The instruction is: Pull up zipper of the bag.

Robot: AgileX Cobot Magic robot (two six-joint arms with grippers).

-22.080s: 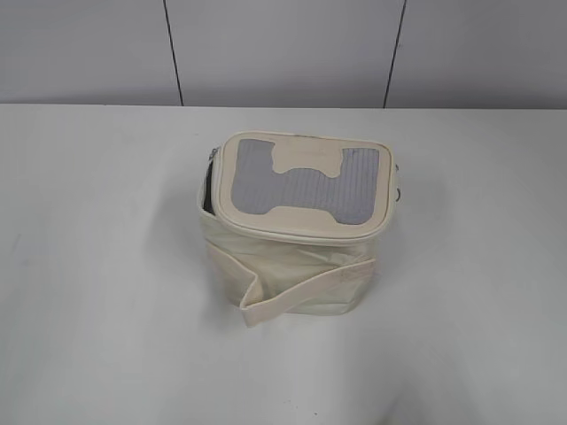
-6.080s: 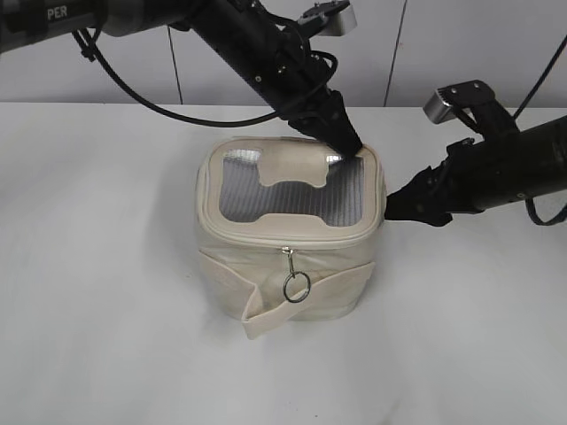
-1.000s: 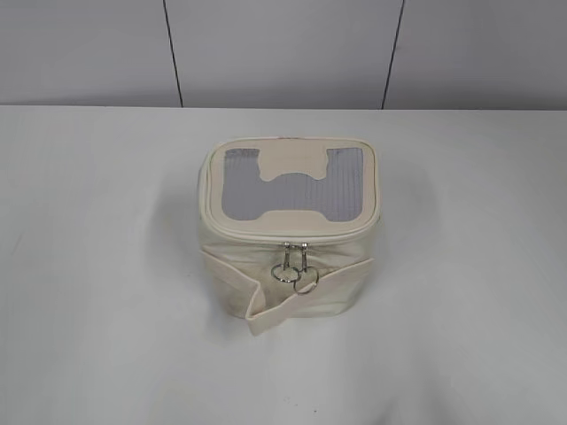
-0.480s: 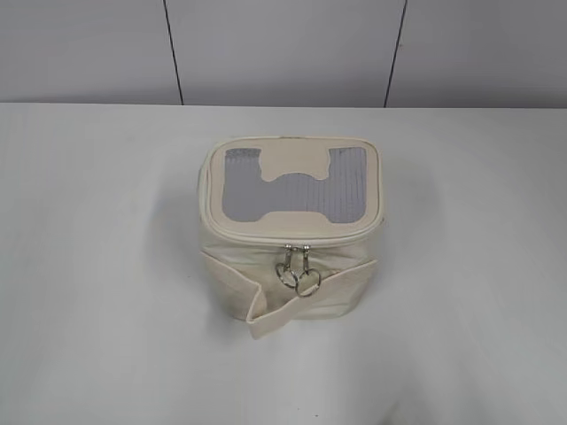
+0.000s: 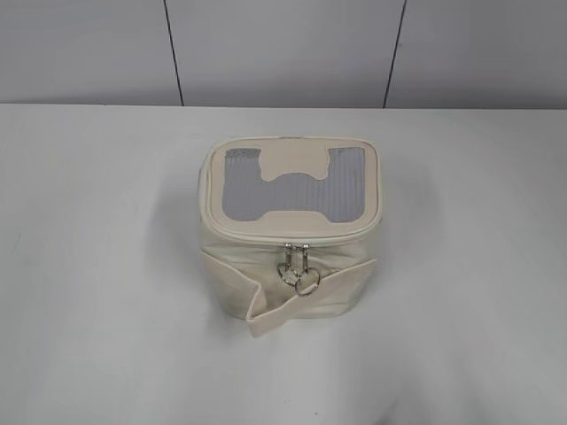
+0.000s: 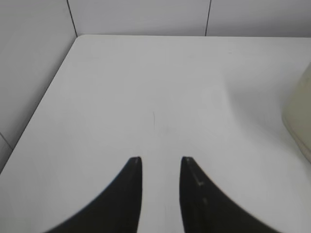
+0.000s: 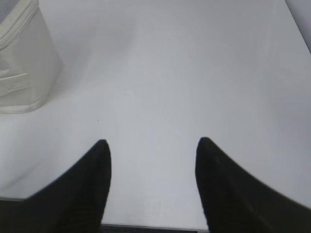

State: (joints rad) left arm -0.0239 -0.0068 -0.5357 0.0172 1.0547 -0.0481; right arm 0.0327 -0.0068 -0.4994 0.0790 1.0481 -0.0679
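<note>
The cream bag [image 5: 292, 283] stands on the white table [image 5: 106, 266], its lid down flat with grey ribbed panels [image 5: 292, 190]. The zipper track [image 5: 239, 234] runs round the lid rim. Its two silver sliders with ring pulls [image 5: 299, 270] hang side by side at the front middle. No arm shows in the exterior view. My left gripper [image 6: 161, 160] is open and empty over bare table, the bag's edge [image 6: 299, 111] at far right. My right gripper [image 7: 153, 143] is open and empty, the bag's corner [image 7: 24, 73] at upper left.
A grey panelled wall [image 5: 283, 53] stands behind the table. The bag's cream strap [image 5: 266, 310] loops down the front onto the table. The table's left edge [image 6: 43, 104] shows in the left wrist view, and its near edge [image 7: 146, 226] in the right wrist view.
Against 6 s ago both arms have left the exterior view and a second slider hangs beside the first at the front. Over the last second the ring pulls swing slightly.
</note>
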